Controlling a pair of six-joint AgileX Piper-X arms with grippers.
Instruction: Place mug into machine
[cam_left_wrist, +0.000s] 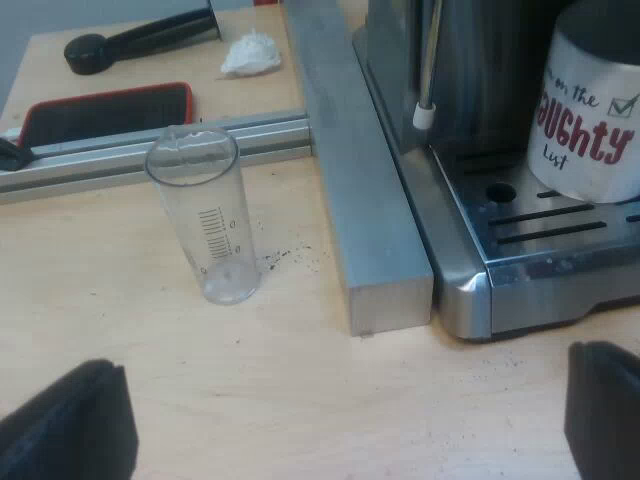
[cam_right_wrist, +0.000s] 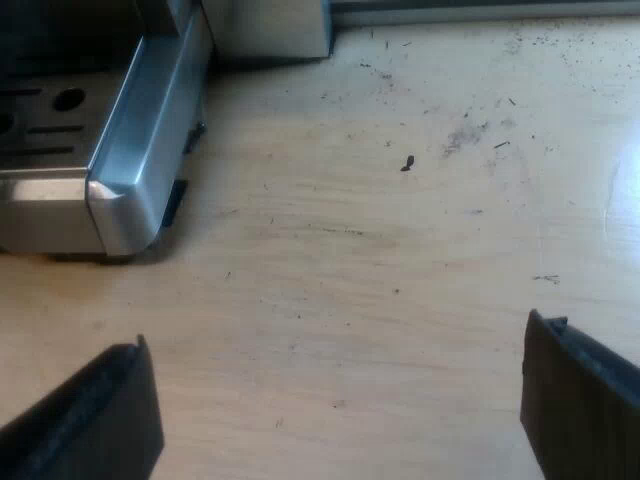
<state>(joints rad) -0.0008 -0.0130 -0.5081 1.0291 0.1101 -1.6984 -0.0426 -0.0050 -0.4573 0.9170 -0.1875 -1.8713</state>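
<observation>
A white mug (cam_left_wrist: 592, 125) with red lettering stands upright on the espresso machine's drip tray (cam_left_wrist: 540, 235), under the machine's front. The steam wand (cam_left_wrist: 428, 70) hangs beside it. My left gripper (cam_left_wrist: 345, 425) is open over bare wooden table, short of the tray's corner and apart from the mug, nothing between its fingers (cam_left_wrist: 70, 425). My right gripper (cam_right_wrist: 345, 415) is open too, low over the table beside the machine's base corner (cam_right_wrist: 125, 205), holding nothing.
A clear measuring glass (cam_left_wrist: 205, 215) stands upright near a metal bar (cam_left_wrist: 350, 170) that runs along the machine's side. Beyond an aluminium rail (cam_left_wrist: 130, 155) lie a black-handled tool (cam_left_wrist: 140, 40), a red-edged black tray (cam_left_wrist: 105, 115) and a crumpled white tissue (cam_left_wrist: 250, 52). Coffee grounds speckle the table (cam_right_wrist: 470, 130).
</observation>
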